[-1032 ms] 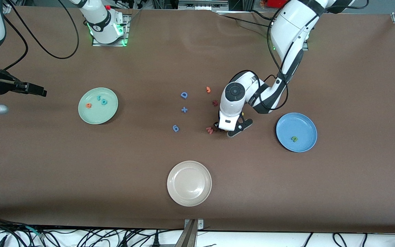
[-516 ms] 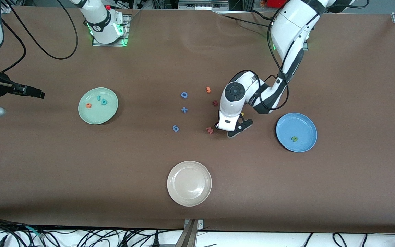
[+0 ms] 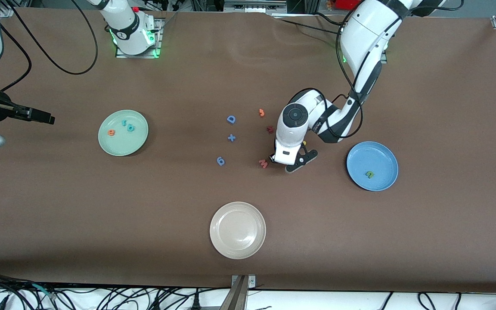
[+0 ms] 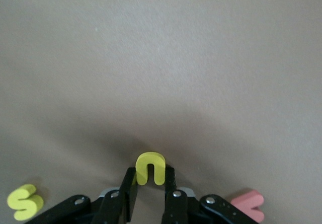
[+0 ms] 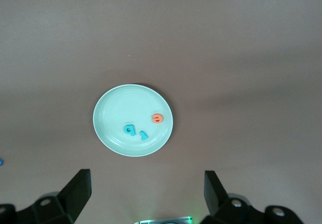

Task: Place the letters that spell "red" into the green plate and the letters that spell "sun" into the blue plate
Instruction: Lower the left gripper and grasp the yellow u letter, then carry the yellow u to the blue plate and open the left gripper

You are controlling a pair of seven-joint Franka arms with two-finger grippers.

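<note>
My left gripper (image 4: 149,177) is shut on the yellow "u" (image 4: 150,168), low over the table beside the pink piece (image 3: 263,163). The yellow "s" (image 4: 24,202) lies on the table close by. The blue plate (image 3: 373,155), toward the left arm's end, holds the olive "n" (image 3: 369,174). The green plate (image 3: 121,148) holds the orange "e" (image 3: 111,132) and two teal letters (image 3: 124,123) (image 3: 131,127). My right gripper (image 3: 45,117) hangs open and empty at the right arm's end. The right wrist view shows the green plate (image 5: 113,118) from above.
A cream-white plate (image 3: 237,230) sits nearest the front camera. Mid-table lie a blue "D" (image 3: 230,119), a blue plus (image 3: 231,137), a blue "6" (image 3: 220,161), an orange piece (image 3: 261,113) and a dark red piece (image 3: 270,128).
My left gripper has closed on the yellow "u". The right arm has drifted a little toward its own end of the table.
</note>
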